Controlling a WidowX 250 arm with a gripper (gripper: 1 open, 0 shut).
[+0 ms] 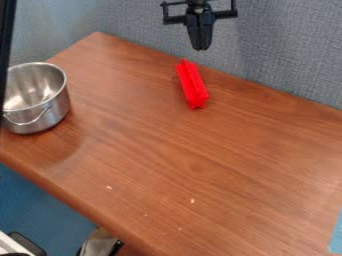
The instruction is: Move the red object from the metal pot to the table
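Camera view from above one corner: the red object (pixel 193 83) lies flat on the reddish-brown wooden counter (pixel 201 160), in the upper middle of the frame near the far edge, tilted a little off vertical. Directly above it, apart from it, hangs the gripper (pixel 199 42), its dark jaws pressed together and holding nothing (the tips look like a single point, though they are small here). At the left edge, well apart, stands the metal pot (pixel 32 95), apparently empty.

Red object (pixel 193 83) flat on the table (pixel 201 160), closed fingers (pixel 199 41) above, metal pot (pixel 34 95) far left.
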